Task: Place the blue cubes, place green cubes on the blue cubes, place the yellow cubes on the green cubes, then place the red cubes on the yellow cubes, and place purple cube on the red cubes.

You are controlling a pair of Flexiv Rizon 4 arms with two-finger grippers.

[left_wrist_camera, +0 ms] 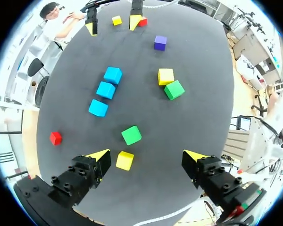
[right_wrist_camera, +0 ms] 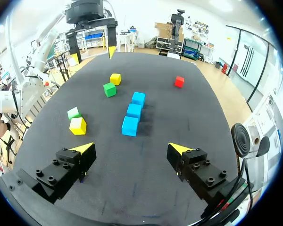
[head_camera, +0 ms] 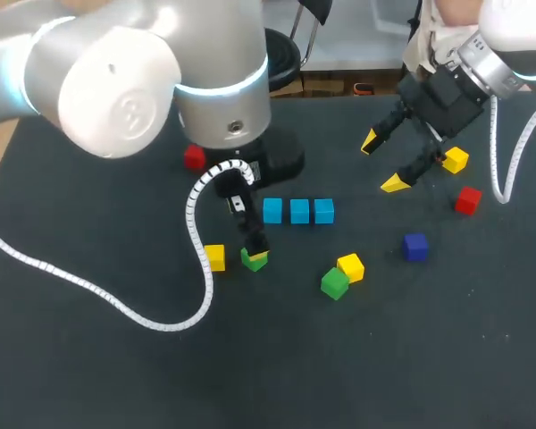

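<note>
Our three blue cubes (head_camera: 299, 211) lie close side by side in a row mid-bench (head_camera: 89, 375), which we read as the base layer. So our left claw (left_wrist_camera: 147, 157) hangs with fingers spread wide above the nearest green cube (left_wrist_camera: 131, 135), a yellow cube (left_wrist_camera: 124, 160) just beside one finger. Our right claw (head_camera: 384, 163), also agape and empty, tilts above the bench near the far yellow cube (head_camera: 455, 160) and a red cube (head_camera: 468, 199).

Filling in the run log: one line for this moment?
blue cubes: in a row | left gripper: open, over green cube | right gripper: open, empty
</note>
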